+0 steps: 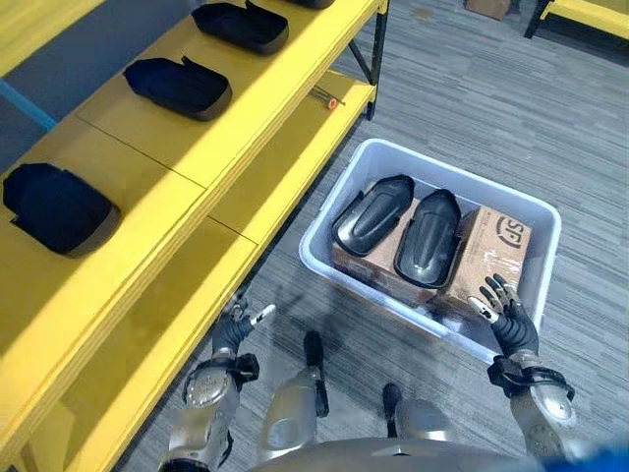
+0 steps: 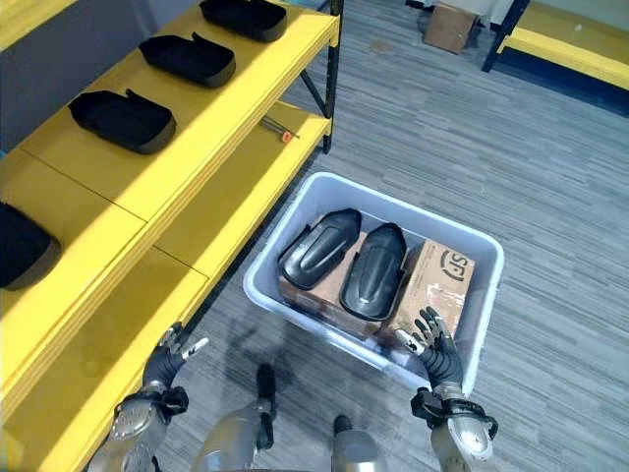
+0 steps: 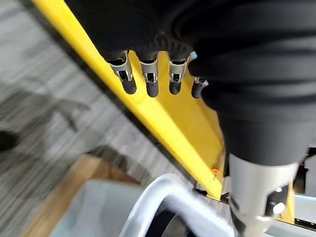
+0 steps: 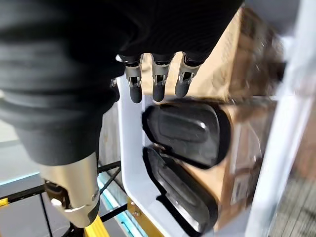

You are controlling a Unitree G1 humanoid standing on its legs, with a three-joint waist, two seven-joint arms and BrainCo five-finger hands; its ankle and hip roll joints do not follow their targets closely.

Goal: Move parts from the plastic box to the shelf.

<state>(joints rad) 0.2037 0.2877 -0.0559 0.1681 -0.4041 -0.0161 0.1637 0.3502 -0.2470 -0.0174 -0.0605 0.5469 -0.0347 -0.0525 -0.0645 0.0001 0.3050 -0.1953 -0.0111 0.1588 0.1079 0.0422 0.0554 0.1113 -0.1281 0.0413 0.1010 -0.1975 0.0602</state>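
A white plastic box (image 1: pixel 539 211) stands on the floor beside the yellow shelf (image 1: pixel 246 133). Inside it, two black shell-shaped parts (image 1: pixel 373 212) (image 1: pixel 428 236) lie side by side on cardboard boxes (image 1: pixel 488 251). Four more black parts (image 1: pixel 57 206) (image 1: pixel 179 87) (image 1: pixel 242 26) rest on the shelf's upper board. My right hand (image 1: pixel 509 315) hovers open over the box's near right corner, empty, with the parts (image 4: pixel 190 131) beyond its fingers. My left hand (image 1: pixel 236 326) hangs open and empty near the floor by the lower shelf board's edge (image 3: pixel 168 131).
A small red-tipped tool (image 1: pixel 325 97) lies on the lower shelf board. A black shelf leg (image 1: pixel 377 59) stands past the box. A cardboard box (image 2: pixel 450 26) and another yellow rack (image 2: pixel 570 39) sit at the far side of the grey carpet.
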